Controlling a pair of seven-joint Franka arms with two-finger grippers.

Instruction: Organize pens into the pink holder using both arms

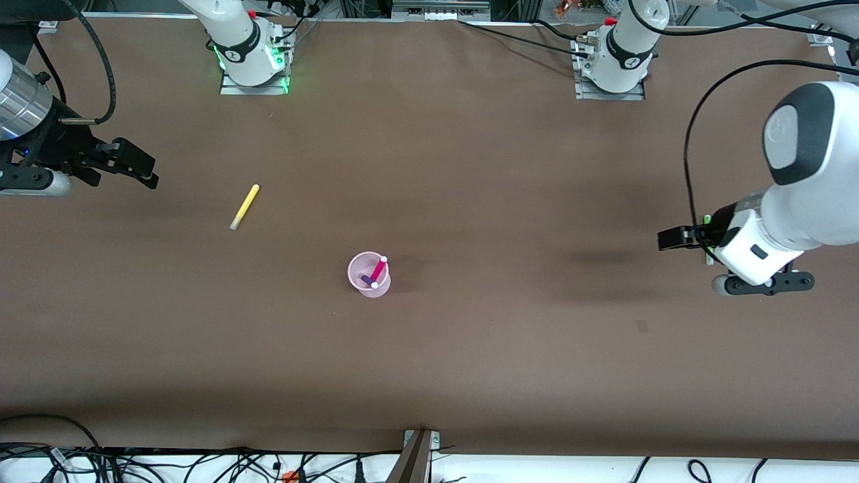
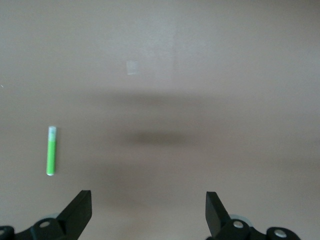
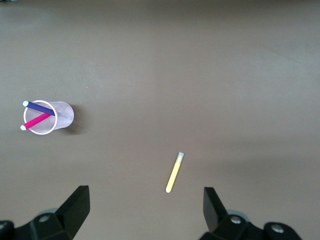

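Both arms are high at the table ends, probably so each pen can be approached from above. The left gripper [image 2: 148,212] is hung over the left arm's end, spread wide with nothing held; same for the right gripper [image 3: 145,210], over its own end. The pink holder [image 1: 369,274] is stood mid-table with the magenta pen [image 1: 379,268] and purple pen [image 1: 367,280] leaned inside. The yellow pen [image 1: 244,206] is left lying toward the right arm's end, farther from the front camera than the holder, and the green pen [image 2: 51,150] is seen flat on the table under the left wrist, so two are judged still to be collected
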